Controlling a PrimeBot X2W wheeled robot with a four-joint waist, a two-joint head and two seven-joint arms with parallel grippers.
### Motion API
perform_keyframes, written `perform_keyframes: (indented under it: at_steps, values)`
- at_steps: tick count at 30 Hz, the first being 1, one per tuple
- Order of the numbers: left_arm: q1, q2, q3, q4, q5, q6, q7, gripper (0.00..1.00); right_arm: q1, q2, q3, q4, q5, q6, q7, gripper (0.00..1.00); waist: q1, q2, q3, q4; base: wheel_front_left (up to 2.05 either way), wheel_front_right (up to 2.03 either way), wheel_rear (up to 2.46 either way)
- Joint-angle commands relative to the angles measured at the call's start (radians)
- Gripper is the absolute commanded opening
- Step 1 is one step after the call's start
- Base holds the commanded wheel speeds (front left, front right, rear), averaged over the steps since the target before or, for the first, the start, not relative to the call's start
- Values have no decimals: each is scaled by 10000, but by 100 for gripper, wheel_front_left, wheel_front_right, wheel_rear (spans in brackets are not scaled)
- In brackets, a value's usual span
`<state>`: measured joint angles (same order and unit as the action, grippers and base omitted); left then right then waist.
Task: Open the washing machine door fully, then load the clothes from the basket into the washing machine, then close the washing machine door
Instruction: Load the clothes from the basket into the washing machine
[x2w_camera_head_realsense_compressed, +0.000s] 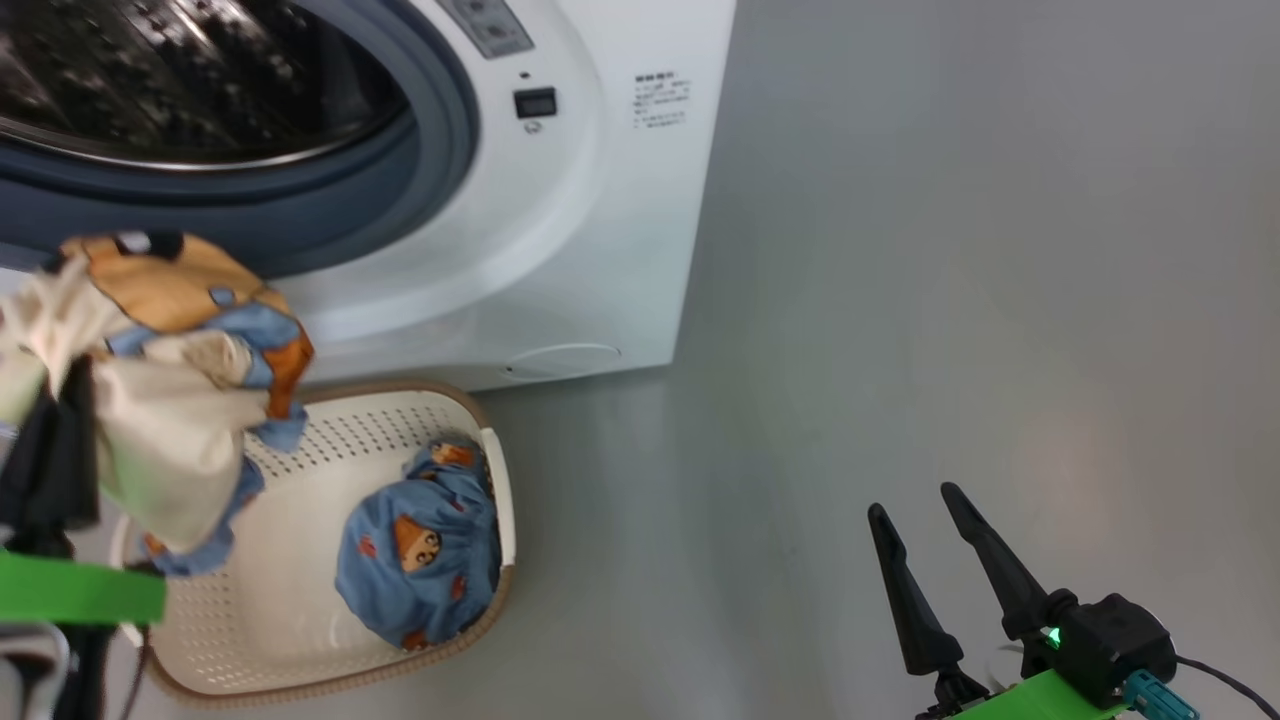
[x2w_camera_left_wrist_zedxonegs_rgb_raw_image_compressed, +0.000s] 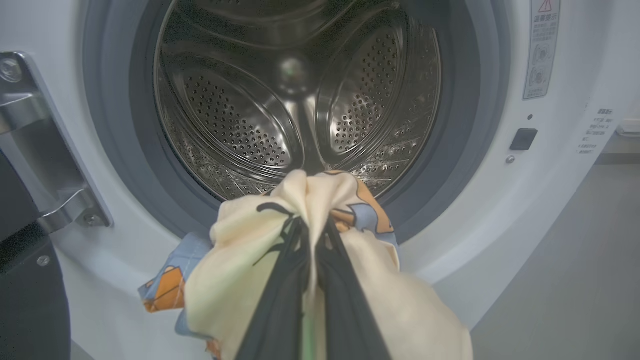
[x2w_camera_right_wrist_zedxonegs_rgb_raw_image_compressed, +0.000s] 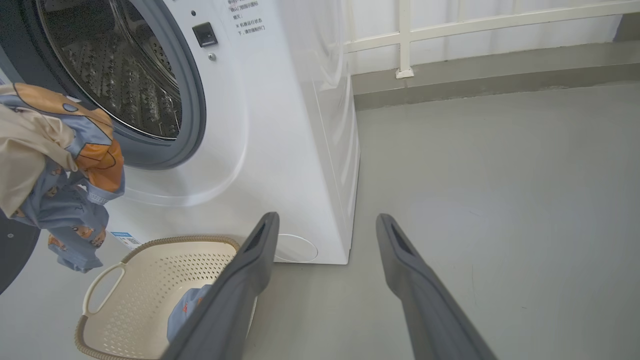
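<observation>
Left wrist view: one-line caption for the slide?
Left pincer shut on a bear-print garment, held before the open drum of the washing machine.

You're looking at a bare laundry spot. White front-loading washing machine (x2w_camera_head_realsense_compressed: 600, 200) stands on plain grey floor (x2w_camera_head_realsense_compressed: 950, 300), cream basket (x2w_camera_head_realsense_compressed: 270, 600) at its foot, white rail (x2w_camera_right_wrist_zedxonegs_rgb_raw_image_compressed: 475, 26) behind.

The washing machine (x2w_camera_left_wrist_zedxonegs_rgb_raw_image_compressed: 540, 200) bears a warning-triangle sticker (x2w_camera_left_wrist_zedxonegs_rgb_raw_image_compressed: 542, 47) and small printed lines (x2w_camera_head_realsense_compressed: 660, 100), none legible.

Surfaces I see
Past my left end effector (x2w_camera_left_wrist_zedxonegs_rgb_raw_image_compressed: 314, 225): shiny perforated steel washing machine drum (x2w_camera_left_wrist_zedxonegs_rgb_raw_image_compressed: 240, 115); soft cloth garment (x2w_camera_left_wrist_zedxonegs_rgb_raw_image_compressed: 240, 270) in its grip.
</observation>
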<state>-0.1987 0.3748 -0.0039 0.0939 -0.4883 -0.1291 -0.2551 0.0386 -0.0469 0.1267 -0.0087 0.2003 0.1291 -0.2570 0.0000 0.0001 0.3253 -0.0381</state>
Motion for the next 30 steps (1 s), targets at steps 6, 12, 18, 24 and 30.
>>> perform_keyframes:
  at_steps: [6, 12, 18, 24, 30]
  values:
    - [-1745, 1175, 61, 392, -301, -15, -67, 0, -410, -33, 480, -340, 132, 16, -48, 100, 0, -1, 831, -571, 0, 0, 0]
    - [-2838, 1797, -434, 1105, -512, -15, -67, 0, -526, -33, 577, -425, 254, 16, -48, 100, 0, -1, 1171, -818, 0, 0, 0]
    - [-4409, 2448, -1143, 2123, -774, -15, -67, 0, -589, -33, 626, -550, 373, 16, -48, 100, 0, -1, 1657, -991, 0, 0, 0]
    - [-6083, 2908, -1957, 3056, -1306, -15, -67, 0, -626, -33, 663, -708, 428, 16, -48, 100, 0, -1, 2286, -1077, 0, 0, 0]
    - [-7673, 3025, -2911, 4009, -1886, -15, 147, 0, -779, -33, 785, -814, 487, 16, -48, 100, 0, -1, 2949, -1126, 0, 0, 0]
